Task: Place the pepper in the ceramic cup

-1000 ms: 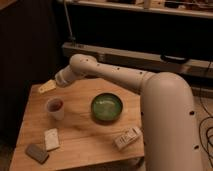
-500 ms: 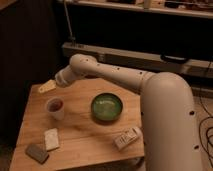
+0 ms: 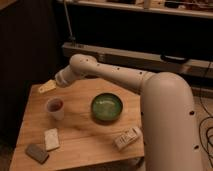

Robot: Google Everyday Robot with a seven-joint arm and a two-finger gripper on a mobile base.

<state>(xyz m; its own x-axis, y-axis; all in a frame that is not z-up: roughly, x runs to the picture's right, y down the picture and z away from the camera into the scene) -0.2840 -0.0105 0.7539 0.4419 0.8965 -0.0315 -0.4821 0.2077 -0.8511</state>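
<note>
Claw (image 3: 47,86) hangs above the table (image 3: 85,136), up and left of the ceramic cup (image 3: 55,110); whether apart or together cannot be told. Pepper (image 3: 56,104) shows red inside the cup.

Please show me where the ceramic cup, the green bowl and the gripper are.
ceramic cup (image 3: 55,114): camera view, on its white front wall.
green bowl (image 3: 107,118): camera view, on its front rim.
gripper (image 3: 47,87): camera view, on its pale tip, up and left of the cup.

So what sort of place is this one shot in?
Probably a lab or workshop room: a small wooden table before a dark shelving rack, cables on the floor at right. The gripper hovers over the table beyond the ceramic cup.
</note>
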